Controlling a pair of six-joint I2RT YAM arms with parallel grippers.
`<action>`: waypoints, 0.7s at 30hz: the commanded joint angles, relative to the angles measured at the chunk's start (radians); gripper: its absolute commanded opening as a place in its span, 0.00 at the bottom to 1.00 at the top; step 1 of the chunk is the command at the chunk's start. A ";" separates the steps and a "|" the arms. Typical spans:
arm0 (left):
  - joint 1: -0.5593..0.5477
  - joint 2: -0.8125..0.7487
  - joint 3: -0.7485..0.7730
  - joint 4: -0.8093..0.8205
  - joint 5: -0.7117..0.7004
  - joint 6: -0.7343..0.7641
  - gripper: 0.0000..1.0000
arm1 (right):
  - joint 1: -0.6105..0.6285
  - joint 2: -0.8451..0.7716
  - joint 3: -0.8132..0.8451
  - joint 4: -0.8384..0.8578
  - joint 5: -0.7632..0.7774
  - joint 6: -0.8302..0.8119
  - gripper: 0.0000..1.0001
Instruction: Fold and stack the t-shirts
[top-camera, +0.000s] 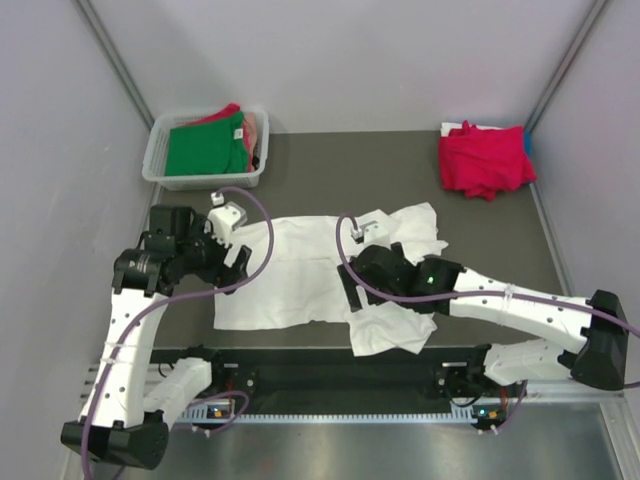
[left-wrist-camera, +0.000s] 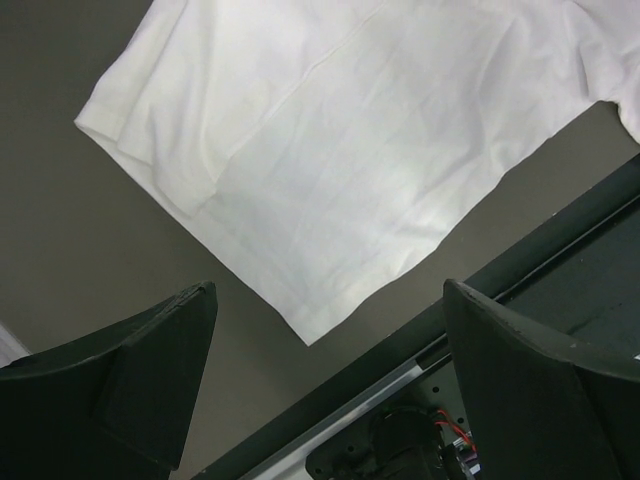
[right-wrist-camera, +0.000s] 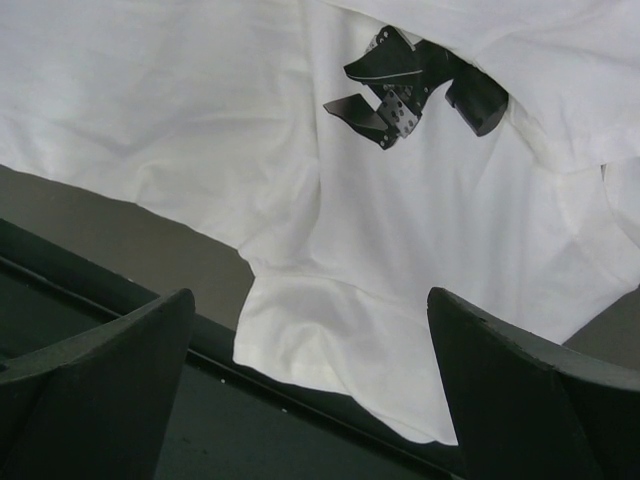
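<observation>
1. From above, a white t-shirt (top-camera: 290, 285) is seen spread on the table (top-camera: 330, 170), rumpled at its right. The left fingers (top-camera: 237, 256) are held over its left edge, the right fingers (top-camera: 352, 290) over its near right part. A green t-shirt (top-camera: 205, 150) lies in the basket (top-camera: 155, 165), and red t-shirts (top-camera: 485, 158) are piled far right.
2. The left fingers (left-wrist-camera: 180, 340) are spread wide, empty, above the shirt's corner.
3. The right fingers (right-wrist-camera: 150, 340) are spread likewise. A dark shape (right-wrist-camera: 410, 85) among the folds is a print on the shirt.

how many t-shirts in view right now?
4 at least: white cloth t-shirt spread out mid-table; bright green t-shirt topmost in the white slatted plastic basket, far left; red shirt under it; crimson heap far right. Either pile may hide more.
</observation>
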 joint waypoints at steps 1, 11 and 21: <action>-0.011 0.015 0.034 0.056 -0.003 -0.011 0.99 | -0.004 0.016 -0.004 0.048 -0.012 0.003 1.00; -0.060 0.162 0.195 0.069 -0.046 -0.118 0.99 | -0.015 0.027 -0.013 0.065 0.009 -0.023 1.00; -0.045 0.614 0.961 0.080 -0.311 -0.118 0.99 | -0.072 0.031 0.142 -0.021 0.043 -0.113 1.00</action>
